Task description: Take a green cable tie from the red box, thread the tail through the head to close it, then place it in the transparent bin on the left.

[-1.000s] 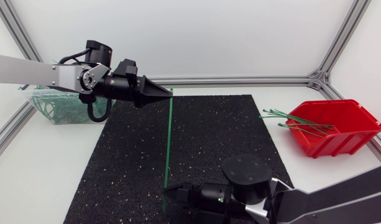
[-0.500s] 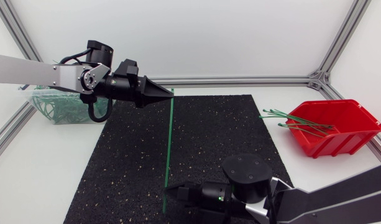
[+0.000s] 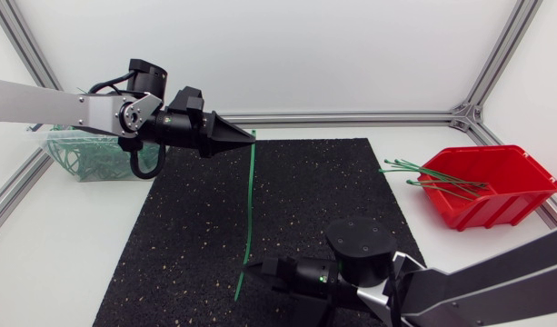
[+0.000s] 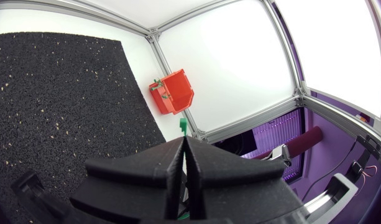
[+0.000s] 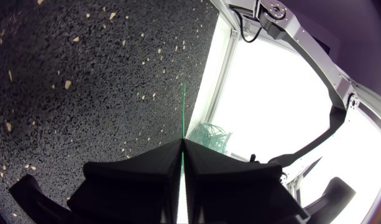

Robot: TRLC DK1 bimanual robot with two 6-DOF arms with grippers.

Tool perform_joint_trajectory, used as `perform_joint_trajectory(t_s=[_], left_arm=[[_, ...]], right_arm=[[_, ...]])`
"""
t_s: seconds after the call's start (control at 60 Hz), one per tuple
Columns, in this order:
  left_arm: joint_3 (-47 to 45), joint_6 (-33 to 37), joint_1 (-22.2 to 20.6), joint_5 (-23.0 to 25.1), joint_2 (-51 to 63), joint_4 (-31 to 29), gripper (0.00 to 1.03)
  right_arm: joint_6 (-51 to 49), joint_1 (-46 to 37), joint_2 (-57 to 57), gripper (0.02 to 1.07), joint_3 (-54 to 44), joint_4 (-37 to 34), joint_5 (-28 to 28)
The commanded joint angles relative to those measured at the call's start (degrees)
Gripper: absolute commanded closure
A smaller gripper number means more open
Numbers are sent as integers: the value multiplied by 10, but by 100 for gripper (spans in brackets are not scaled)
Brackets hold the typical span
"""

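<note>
Green cable tie (image 3: 249, 204) runs far to near over black mat (image 3: 187, 236), gripped by 2 grippers. Left gripper (image 3: 252, 136) pinches far end, fingers pressed together, tie head (image 4: 183, 126) poking past tips. Right gripper (image 3: 247, 268) clamps near end, short tail beyond. Red box (image 3: 505, 195) at right holds loose ties (image 3: 437, 177). Transparent bin (image 3: 78, 159) sits far left, beside left arm.

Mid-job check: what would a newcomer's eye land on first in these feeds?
A single green cable tie held nearly straight above the black mat, pinched at its far end by the left pincer and close to its near end by the right pincer. Next comes the red box at the table's right, with more ties poking over its rim, then the transparent bin at the left.
</note>
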Motion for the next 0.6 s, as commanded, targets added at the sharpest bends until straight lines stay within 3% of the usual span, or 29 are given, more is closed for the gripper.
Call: perform_joint_trajectory(t_s=[0.0,0.15,0.417,0.583], left_arm=[[-21,7,-5,7,-13,0,100],[-49,11,-4,4,-47,1,100],[-135,10,-4,-19,-145,4,100],[-184,-8,-25,-52,-206,17,100]], right_arm=[[61,1,-5,101,12,7,3],[199,37,-45,101,16,-21,55],[471,94,-169,101,48,-219,143],[585,116,-227,101,53,-294,175]])
